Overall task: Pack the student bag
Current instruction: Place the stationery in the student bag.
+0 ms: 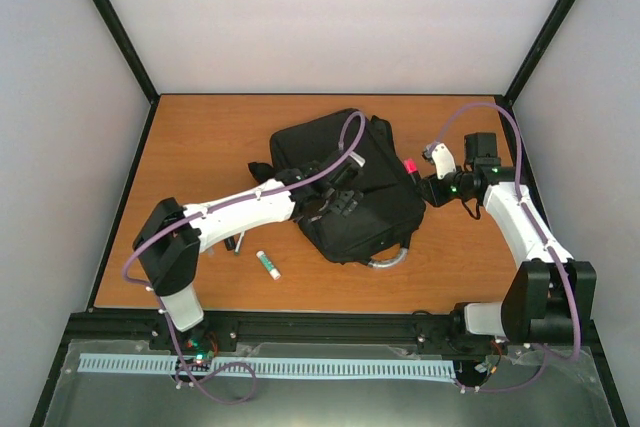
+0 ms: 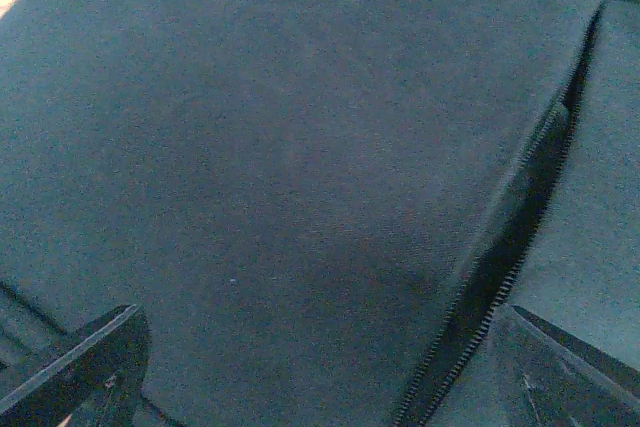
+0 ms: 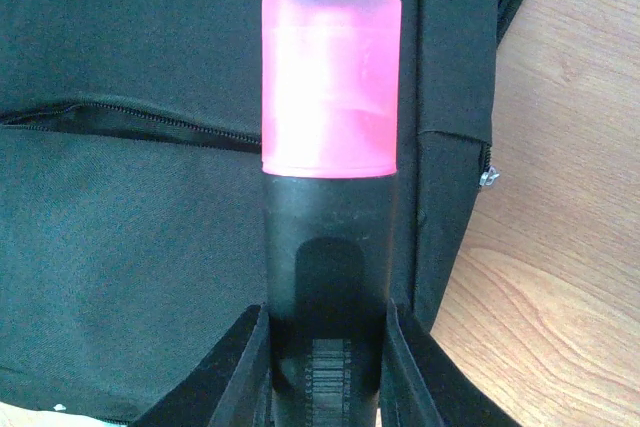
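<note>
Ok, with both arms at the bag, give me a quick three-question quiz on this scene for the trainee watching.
1. True or false: the left hand is shut on a zip pull of the student bag.
2. The marker gripped in the right hand has a cap of which colour? A) green B) pink C) yellow
3. What lies on the table near the left arm, outside the bag?

Key:
1. False: its jaws stand open over the bag's fabric.
2. B.
3. A white stick with a green end, and a small dark pen-like item.
</note>
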